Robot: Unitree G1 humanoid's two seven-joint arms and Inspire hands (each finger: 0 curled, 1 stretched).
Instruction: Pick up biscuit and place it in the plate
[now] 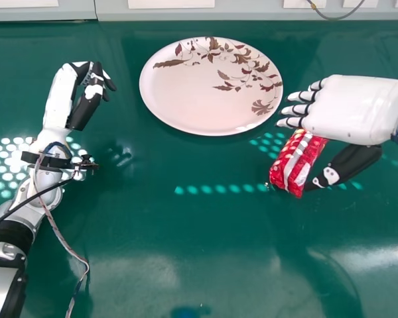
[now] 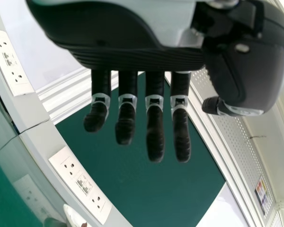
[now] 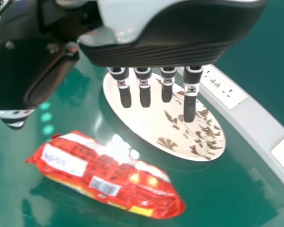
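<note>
Head view: my right hand (image 1: 358, 109), palm down at right of frame, partly overlaps the red biscuit packet (image 1: 297, 162), right of the patterned plate (image 1: 186, 99) at upper centre. Left wrist view: my left hand (image 2: 128, 61) idles, fingers curled in toward the thumb. Right wrist view: fingers straight and thumb spread wide, I have the packet ungripped beyond them, so I should centre over its middle, close evenly and gently, then lift.
</note>
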